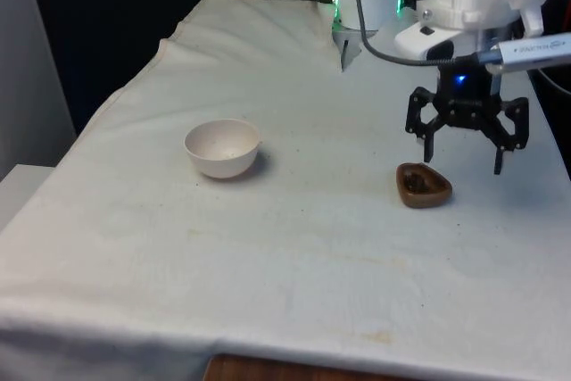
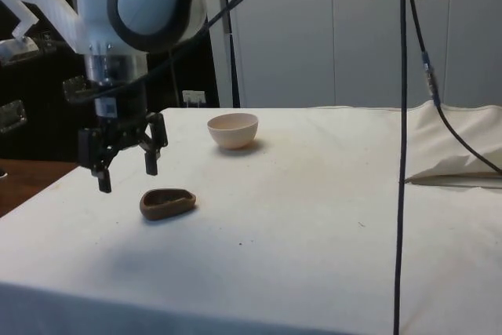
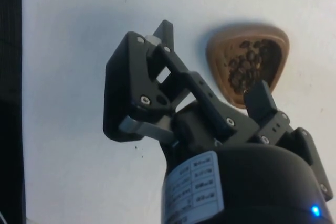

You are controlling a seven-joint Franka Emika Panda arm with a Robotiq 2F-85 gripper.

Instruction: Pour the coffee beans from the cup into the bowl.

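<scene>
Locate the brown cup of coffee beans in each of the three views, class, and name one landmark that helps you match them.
Front view: the brown cup sits on the cloth toward the front view's right, below the gripper.
Side view: the cup lies near the table's edge, under the gripper.
Wrist view: the cup lies just beyond the fingertips.
Shared landmark: the open gripper above the cup.

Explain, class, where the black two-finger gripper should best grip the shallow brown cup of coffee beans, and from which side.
Probably from above, pinching the rim. The shallow brown cup lies low and upright on the white cloth, with beans inside, so its sides offer little height. The black two-finger gripper, open, hangs above, just beyond it. One finger inside the wall and one outside, at a straighter edge of its rounded-triangle rim, looks safest.
</scene>
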